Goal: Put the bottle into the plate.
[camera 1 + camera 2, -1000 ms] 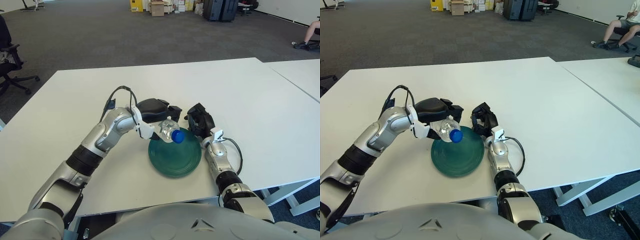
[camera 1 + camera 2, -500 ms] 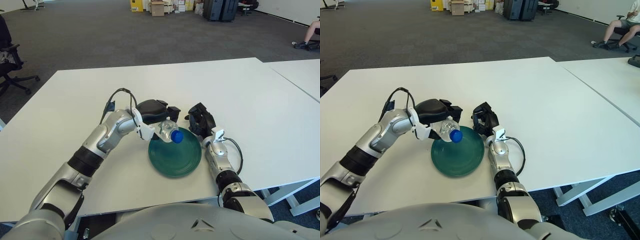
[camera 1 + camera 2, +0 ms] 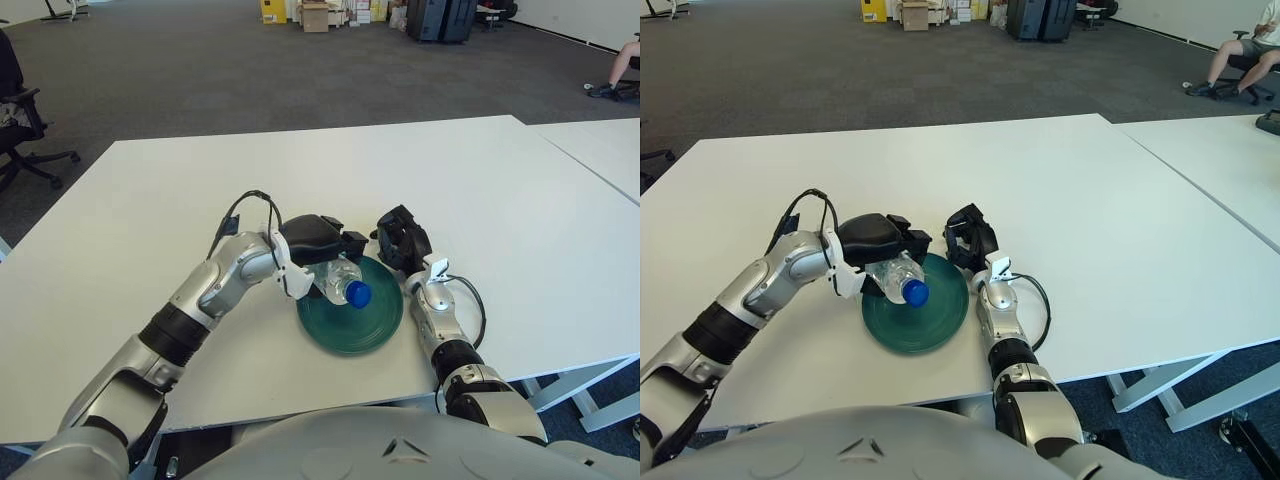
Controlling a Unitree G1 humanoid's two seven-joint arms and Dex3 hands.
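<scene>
The left hand (image 3: 318, 238) has its dark fingers wrapped over the body of the clear bottle (image 3: 344, 281), holding it tilted, blue cap (image 3: 358, 294) pointing toward the robot and slightly down. The bottle sits over the far left part of the green plate (image 3: 370, 325); its cap shows above the plate's inner surface. Whether the bottle touches the plate cannot be told from either view.

The plate lies flat on the white desk (image 3: 500, 200), near the robot's edge. The left forearm reaches in from the lower left, with a black cable (image 3: 240, 207) looping above the wrist.

The right hand (image 3: 402, 238) shows just beside the plate's far right rim, dark fingers curled in loosely and holding nothing. Its forearm runs back toward the robot along the plate's right side, with a thin black cable (image 3: 472, 300) looping out over the desk. Whether this hand rests on the desk is not clear.

The right eye view shows a second white desk (image 3: 1230, 160) to the right more fully, and a seated person's legs (image 3: 1230, 60) at the far upper right; in the left eye view only a foot and shin appear at that edge. The left eye view shows more of a black office chair (image 3: 20, 120) at the far left on the grey carpet. Both views show boxes (image 3: 315, 15) and dark cases (image 3: 440, 18) at the back of the room.
</scene>
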